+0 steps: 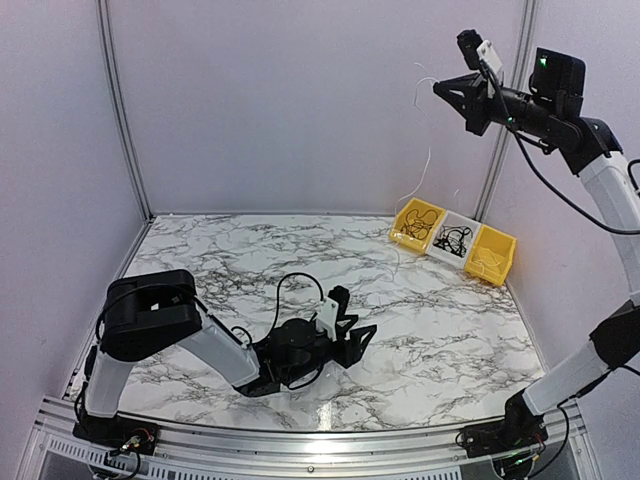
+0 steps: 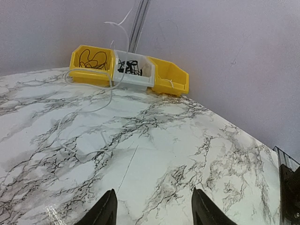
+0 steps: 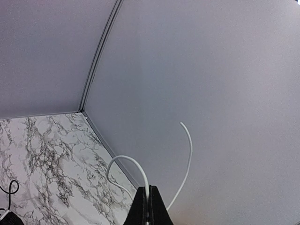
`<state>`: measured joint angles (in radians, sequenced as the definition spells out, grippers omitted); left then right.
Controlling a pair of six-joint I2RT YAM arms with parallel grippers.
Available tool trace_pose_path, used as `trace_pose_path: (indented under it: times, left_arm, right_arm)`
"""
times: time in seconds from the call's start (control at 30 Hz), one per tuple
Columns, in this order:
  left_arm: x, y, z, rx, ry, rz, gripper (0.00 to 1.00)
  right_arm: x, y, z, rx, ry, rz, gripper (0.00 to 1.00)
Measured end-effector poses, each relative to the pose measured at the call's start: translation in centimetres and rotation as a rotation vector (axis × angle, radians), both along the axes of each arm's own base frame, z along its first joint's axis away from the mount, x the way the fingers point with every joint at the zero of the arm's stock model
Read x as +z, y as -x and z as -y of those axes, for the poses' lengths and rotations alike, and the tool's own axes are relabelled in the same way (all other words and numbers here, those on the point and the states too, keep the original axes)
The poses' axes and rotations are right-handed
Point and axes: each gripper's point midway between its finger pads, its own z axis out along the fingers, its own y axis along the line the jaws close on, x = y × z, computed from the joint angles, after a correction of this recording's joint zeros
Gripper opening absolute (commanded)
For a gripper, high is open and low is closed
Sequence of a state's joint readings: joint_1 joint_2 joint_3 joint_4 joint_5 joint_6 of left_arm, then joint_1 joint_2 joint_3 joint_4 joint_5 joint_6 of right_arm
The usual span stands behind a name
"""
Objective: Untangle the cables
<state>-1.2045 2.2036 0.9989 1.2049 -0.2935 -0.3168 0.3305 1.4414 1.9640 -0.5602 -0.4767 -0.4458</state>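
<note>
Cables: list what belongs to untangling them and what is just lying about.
Job:
white cable, pinched in the right gripper
looped black cables in the left yellow bin
black cable tangle in the white bin
left gripper, open

Just there:
right yellow bin
marble table

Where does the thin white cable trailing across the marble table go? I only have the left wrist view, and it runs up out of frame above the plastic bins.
Observer: Up to the right gripper, which is raised high in the air at the back right.
Operator: Is it actually gripped there?
Observer: Yes. The right wrist view shows the jaws shut on the thin white cable.
Operator: Held by its very end?
Observer: No. A short curved tail sticks out beyond the jaws, free in the air.
</note>
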Motion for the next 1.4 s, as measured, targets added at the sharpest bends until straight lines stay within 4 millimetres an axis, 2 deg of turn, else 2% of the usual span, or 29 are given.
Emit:
trace_pose_path:
  times: [0.23,0.4,0.53,0.73,0.9,1.2,1.4]
  left_arm:
    - [1.0,-0.2,0.3,0.008,-0.020,0.055,0.59]
    - [3.8,-2.0,2.1,0.062,0.029,0.096,0.59]
    - [5.3,-3.3,3.0,0.102,0.057,0.125,0.58]
    - [5.8,-5.5,4.9,0.097,0.088,0.137,0.54]
    - [6.3,-6.4,6.8,0.025,0.112,0.138,0.49]
    - [4.9,-5.3,8.3,-0.078,0.114,0.103,0.40]
    - [5.1,-4.6,9.4,-0.141,0.135,0.093,0.40]
  right_arm:
    - [-0.1,0.8,-0.1,0.025,-0.017,-0.015,0.00]
    - [0.2,1.5,-0.4,0.060,-0.044,-0.022,0.00]
    - [-0.4,1.9,-0.8,0.095,-0.060,-0.053,0.00]
    - [-1.2,2.3,-1.4,0.136,-0.078,-0.094,0.00]
    - [-1.2,2.6,-1.5,0.151,-0.088,-0.106,0.00]
    - [-0.6,3.6,-1.4,0.170,-0.098,-0.098,0.00]
    - [-0.5,3.7,-1.4,0.172,-0.103,-0.099,0.00]
